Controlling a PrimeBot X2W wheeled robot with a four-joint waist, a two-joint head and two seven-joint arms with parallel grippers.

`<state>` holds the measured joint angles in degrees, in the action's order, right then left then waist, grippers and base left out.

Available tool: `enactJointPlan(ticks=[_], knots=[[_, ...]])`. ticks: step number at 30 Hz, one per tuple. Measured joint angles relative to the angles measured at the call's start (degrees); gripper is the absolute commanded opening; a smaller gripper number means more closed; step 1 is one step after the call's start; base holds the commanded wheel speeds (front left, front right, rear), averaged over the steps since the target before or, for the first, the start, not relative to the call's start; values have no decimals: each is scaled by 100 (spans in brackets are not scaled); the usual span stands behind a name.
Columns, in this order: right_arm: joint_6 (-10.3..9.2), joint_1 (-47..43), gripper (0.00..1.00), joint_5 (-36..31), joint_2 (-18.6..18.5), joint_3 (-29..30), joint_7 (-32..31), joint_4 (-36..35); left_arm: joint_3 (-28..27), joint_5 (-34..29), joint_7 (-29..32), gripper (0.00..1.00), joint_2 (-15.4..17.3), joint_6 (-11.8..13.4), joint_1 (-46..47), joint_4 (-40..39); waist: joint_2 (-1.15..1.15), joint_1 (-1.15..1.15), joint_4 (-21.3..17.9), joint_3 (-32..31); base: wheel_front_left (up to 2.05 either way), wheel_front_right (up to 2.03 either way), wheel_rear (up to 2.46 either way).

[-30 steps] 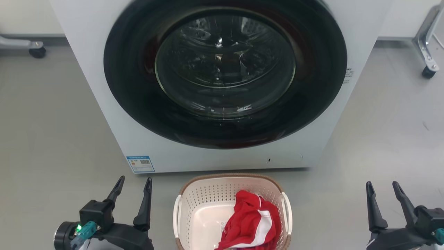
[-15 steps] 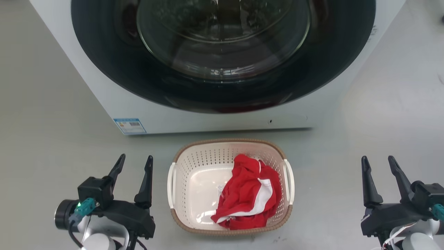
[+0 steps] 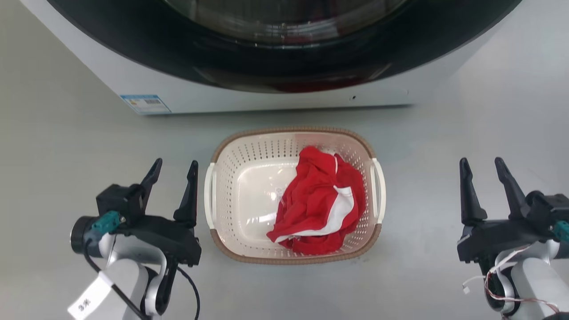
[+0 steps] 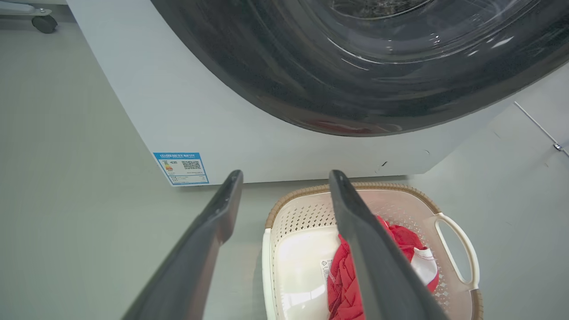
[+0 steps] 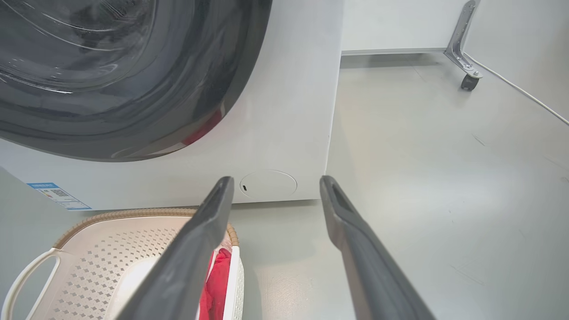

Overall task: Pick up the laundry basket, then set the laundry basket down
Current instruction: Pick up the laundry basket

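The left gripper (image 3: 175, 164), fingers apart and empty, hangs just left of the laundry basket (image 3: 255, 195) on the floor (image 3: 66, 142), the right gripper (image 3: 481, 162), fingers apart too, is far right, so I think picking up hasn't begun and both must reach its handles (image 3: 209, 195).

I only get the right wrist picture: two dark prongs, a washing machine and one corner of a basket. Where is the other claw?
Observer: In the head view the left claw is open. It sits close beside the left handle of the laundry basket, with a small gap between them.
Operator: Is mine just as close on its side?
Observer: No. The right claw is also open, but it stands much farther from the right handle, with a stretch of floor between them.
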<state>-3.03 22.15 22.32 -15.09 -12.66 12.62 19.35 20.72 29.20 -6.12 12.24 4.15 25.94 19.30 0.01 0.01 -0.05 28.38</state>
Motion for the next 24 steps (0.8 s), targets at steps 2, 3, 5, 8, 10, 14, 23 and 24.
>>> enactJointPlan(ticks=[2,3,5,8,10,14,23,24], knots=[[0,131,100,0,12,3,-29,29,-14,59,59,100,-20,-18,132,67,0,0,2,171,0,0,0],[0,199,100,0,14,7,-42,49,-20,98,71,100,-26,-19,198,102,0,0,4,256,0,0,0],[1,348,100,0,15,13,-46,90,-62,168,75,100,-51,-21,324,165,0,0,7,427,0,0,0],[53,596,100,0,26,5,-69,137,-118,201,109,100,-56,-64,510,263,0,0,10,682,0,0,0],[56,770,100,0,45,-21,-102,171,-126,202,138,100,-56,-71,649,333,0,0,10,854,0,0,0],[111,1083,100,-1,111,-96,-153,300,-133,221,215,100,-67,-130,975,525,0,0,6,1195,0,0,0],[307,1744,100,-53,436,-423,-246,1007,-114,346,482,100,-172,-444,1618,1422,0,0,-40,1868,0,0,0],[313,1776,100,-56,455,-436,-247,1093,-111,356,510,100,-201,-468,1678,1512,0,0,-50,1906,0,0,0]])
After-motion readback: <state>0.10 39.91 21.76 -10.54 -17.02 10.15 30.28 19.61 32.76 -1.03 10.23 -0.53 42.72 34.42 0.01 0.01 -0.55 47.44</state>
